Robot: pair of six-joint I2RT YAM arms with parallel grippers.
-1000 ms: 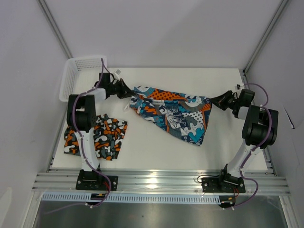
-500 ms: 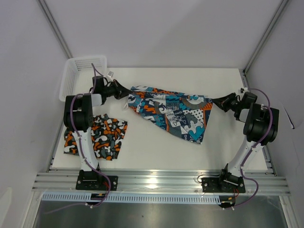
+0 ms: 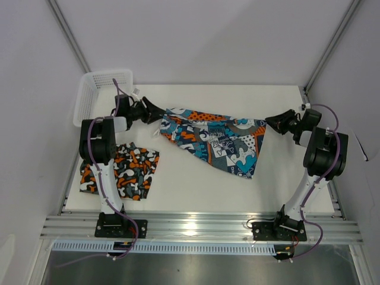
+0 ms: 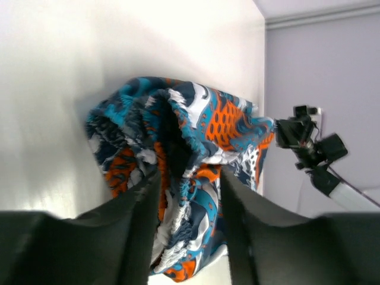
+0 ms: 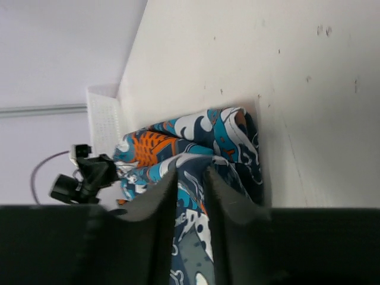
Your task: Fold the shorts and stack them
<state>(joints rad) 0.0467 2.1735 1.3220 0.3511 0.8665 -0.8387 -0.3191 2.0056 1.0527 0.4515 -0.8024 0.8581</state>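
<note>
Top external view: a white table (image 3: pixel 196 184) with two shorts, a basket and both arms around them.
Table: it fills the middle of the frame; the arm bases stand at its lower edge.
Graphic shorts (image 3: pixel 219 142): teal, orange, white and dark grey print. They are spread across the centre of the table as a rough triangle. The upper edge runs from the left gripper to the right gripper, and the long point hangs toward the lower right.
Camouflage shorts (image 3: pixel 122 169): orange, black, grey and white. They lie folded flat at the lower left of the frame, beside the left arm and well apart from the graphic shorts.
Basket (image 3: pixel 89 95): white mesh plastic, at the upper left corner of the table, just behind the left arm.
Left gripper (image 3: pixel 155 111): it is at the left corner of the graphic shorts, low over the table. In the left wrist view the two fingers (image 4: pixel 148 202) stand clearly apart. The bunched corner of the cloth sits in the gap and looks released, not pressed.
Right gripper (image 3: pixel 270 123): it is at the right corner of the graphic shorts, at the right of the frame. In the right wrist view the gap between the fingers (image 5: pixel 217 196) is narrow and a fold of cloth fills it. I cannot tell if the cloth is pinched or only lies there.
</note>
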